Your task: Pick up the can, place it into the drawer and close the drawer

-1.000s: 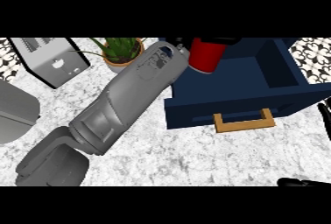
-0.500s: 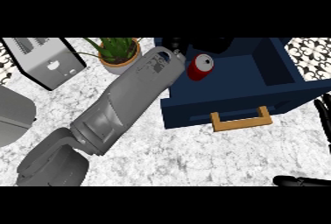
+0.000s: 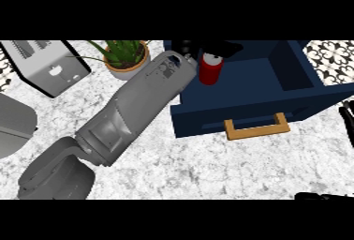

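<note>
- Standing upright inside the open drawer [image 3: 276, 84], the red can [image 3: 210, 70] sat at its back left.
- Left hand [image 3: 200, 47] above it, fingers spread and holding nothing (partly hidden).
- Right hand [image 3: 346, 112] barely showed; fingers unclear.

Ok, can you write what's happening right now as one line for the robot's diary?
stage: placing | red can upright inside open blue drawer | left hand above can | right hand at right edge

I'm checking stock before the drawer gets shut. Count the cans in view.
1. The red can stands upright inside the open blue drawer, near its back left, beside the left hand. The forearm may hide others.
</note>
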{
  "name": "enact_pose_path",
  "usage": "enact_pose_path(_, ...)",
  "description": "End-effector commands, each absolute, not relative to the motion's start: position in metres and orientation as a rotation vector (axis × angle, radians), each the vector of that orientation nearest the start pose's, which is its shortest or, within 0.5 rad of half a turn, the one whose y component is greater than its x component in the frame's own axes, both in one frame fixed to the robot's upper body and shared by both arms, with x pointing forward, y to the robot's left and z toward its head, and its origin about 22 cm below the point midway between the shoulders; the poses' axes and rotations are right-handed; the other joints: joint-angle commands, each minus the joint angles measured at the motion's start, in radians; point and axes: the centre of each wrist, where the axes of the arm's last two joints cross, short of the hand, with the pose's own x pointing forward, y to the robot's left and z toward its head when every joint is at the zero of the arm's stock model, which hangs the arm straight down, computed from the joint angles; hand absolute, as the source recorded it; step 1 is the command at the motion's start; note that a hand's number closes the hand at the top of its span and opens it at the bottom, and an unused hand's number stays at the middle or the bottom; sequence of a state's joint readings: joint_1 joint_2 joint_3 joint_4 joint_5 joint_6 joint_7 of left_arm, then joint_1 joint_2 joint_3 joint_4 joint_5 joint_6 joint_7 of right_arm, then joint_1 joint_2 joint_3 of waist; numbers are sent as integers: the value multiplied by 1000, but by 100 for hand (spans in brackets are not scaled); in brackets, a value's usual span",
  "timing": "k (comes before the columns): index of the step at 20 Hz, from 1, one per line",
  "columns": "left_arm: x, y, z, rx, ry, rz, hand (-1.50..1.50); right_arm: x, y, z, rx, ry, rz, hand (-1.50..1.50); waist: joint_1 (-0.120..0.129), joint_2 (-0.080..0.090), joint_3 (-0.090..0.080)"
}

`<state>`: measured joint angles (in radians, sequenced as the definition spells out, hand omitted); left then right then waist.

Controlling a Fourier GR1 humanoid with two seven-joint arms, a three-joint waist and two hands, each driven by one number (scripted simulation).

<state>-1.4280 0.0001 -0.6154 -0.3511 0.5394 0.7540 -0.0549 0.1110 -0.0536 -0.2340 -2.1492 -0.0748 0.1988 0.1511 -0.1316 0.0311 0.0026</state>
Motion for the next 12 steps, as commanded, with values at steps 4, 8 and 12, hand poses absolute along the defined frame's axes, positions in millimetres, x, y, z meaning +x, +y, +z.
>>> enact_pose_path(4,426,-2,152,316,-1764,-160,-150,176,-295,137,-275,-1955,177,-150,3,-2,-1)
enact_pose_path(8,427,-9,170,283,-1761,-113,-150,176,-290,144,-384,-1986,309,-150,13,-1,-1)
enact_pose_path(12,425,-11,171,240,-1752,-90,-150,176,-287,147,-439,-2004,418,-150,23,-5,-1)
